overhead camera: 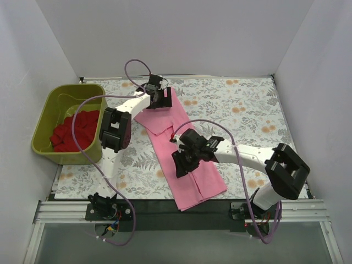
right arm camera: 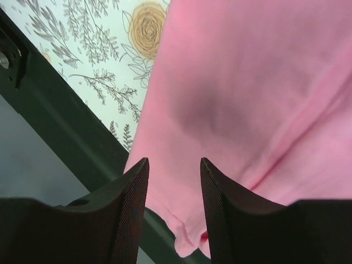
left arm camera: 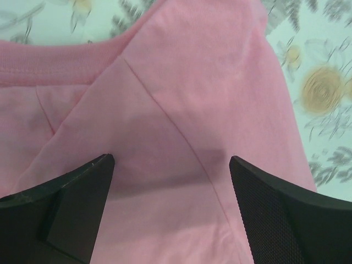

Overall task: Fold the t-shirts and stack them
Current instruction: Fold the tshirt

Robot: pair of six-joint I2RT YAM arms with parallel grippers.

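Observation:
The pink t-shirt [overhead camera: 204, 180] lies folded into a long strip, running diagonally from the far middle of the table to the front edge. My left gripper [overhead camera: 157, 99] is open just above its far end, where the collar and a sleeve fold [left arm camera: 192, 82] show between the jaws. My right gripper [overhead camera: 182, 161] is open low over the strip's near half. In the right wrist view the hem end of the shirt [right arm camera: 247, 82] hangs slightly over the table's front edge. Neither gripper holds cloth. The deep red t-shirt [overhead camera: 77, 132] lies crumpled in the tub.
The olive-green tub [overhead camera: 41, 129] stands at the left edge of the floral tablecloth [overhead camera: 242, 110]. A black rail [overhead camera: 165, 208] runs along the front edge and also shows in the right wrist view [right arm camera: 66, 126]. White walls close in three sides.

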